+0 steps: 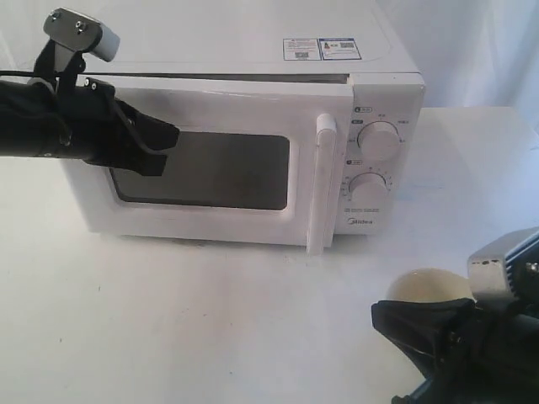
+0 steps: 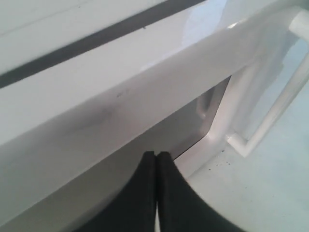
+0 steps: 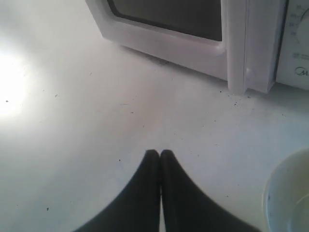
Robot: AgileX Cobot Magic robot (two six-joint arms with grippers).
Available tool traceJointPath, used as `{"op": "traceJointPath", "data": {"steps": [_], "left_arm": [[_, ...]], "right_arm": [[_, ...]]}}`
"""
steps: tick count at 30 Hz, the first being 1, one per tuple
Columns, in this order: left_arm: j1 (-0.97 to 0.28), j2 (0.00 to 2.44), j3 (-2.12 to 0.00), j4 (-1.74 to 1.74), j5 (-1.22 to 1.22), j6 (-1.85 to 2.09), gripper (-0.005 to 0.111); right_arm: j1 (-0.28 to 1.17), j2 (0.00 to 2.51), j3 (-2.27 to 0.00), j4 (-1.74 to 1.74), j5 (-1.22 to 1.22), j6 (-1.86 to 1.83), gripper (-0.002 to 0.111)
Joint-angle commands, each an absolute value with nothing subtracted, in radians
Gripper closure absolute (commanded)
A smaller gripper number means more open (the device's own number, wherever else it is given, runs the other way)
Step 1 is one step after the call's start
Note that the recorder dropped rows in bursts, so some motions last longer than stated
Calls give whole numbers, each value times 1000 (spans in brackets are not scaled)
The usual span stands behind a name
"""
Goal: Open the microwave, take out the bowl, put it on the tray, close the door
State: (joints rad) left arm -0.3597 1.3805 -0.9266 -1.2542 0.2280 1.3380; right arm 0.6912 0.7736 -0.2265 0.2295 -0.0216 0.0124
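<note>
The white microwave (image 1: pixel 253 50) stands at the back of the table. Its door (image 1: pixel 202 105) is almost flush with the body, with a thin dark gap along the top edge. My left gripper (image 1: pixel 168 150) is shut, its tips (image 2: pixel 156 154) against the door's dark window (image 2: pixel 193 130), far from the bar handle (image 1: pixel 322 185). The cream bowl (image 1: pixel 425 288) sits on the table in front of the knobs, just behind my right gripper (image 1: pixel 376 320). That gripper (image 3: pixel 160 153) is shut on nothing, low over the table, with the bowl's rim (image 3: pixel 289 193) beside it. No tray is in view.
Two round knobs (image 1: pixel 376 139) are on the panel right of the door. The handle's foot (image 3: pixel 236 72) shows in the right wrist view. White tabletop (image 1: pixel 210 320) spreads in front of the microwave.
</note>
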Motion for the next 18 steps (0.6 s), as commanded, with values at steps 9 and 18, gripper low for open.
{"op": "traceJointPath", "data": {"steps": [9,18], "left_arm": [[-365,1225,-883,-1193,363,1214,107],[-365,890,-614,-1175,489,1098,107]], "right_arm": [[907,769,-225,159,-132,0,108],[1316,913,-328,153,-414,0,108]]}}
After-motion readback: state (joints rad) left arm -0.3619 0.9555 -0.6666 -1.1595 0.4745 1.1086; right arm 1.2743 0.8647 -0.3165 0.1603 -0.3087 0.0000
